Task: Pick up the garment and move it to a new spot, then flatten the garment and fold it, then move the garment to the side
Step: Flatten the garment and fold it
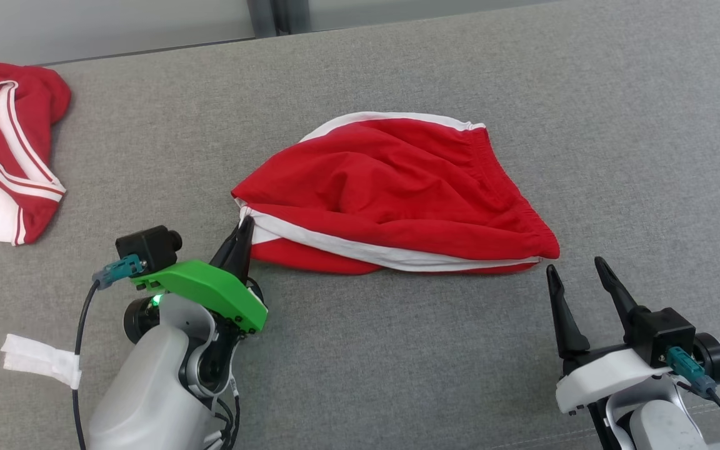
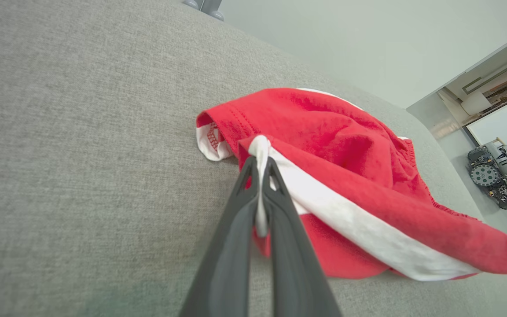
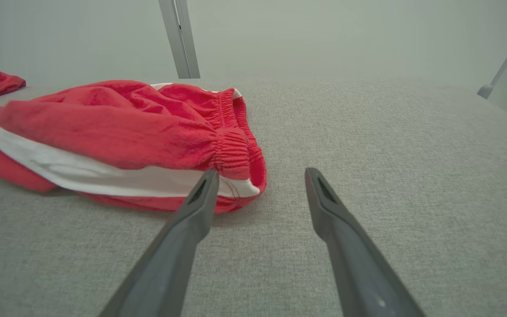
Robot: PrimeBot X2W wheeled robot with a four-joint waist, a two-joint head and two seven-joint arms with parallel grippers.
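Observation:
The garment (image 1: 391, 187) is a pair of red shorts with white side stripes, lying crumpled on the grey cushion. My left gripper (image 1: 242, 232) is shut on the garment's near-left corner; in the left wrist view the white trim of the garment (image 2: 359, 176) is pinched between the dark fingers of the left gripper (image 2: 260, 165). My right gripper (image 1: 575, 267) stands open just short of the garment's right end, by the elastic waistband. In the right wrist view the right gripper (image 3: 258, 176) holds nothing, and the garment (image 3: 112, 132) lies ahead to the left.
A second red and white garment (image 1: 7, 144) lies at the far left of the grey cushion (image 1: 616, 156). A strip of white tape (image 1: 41, 359) wraps the left arm's cable. Bare cushion stretches to the right and front.

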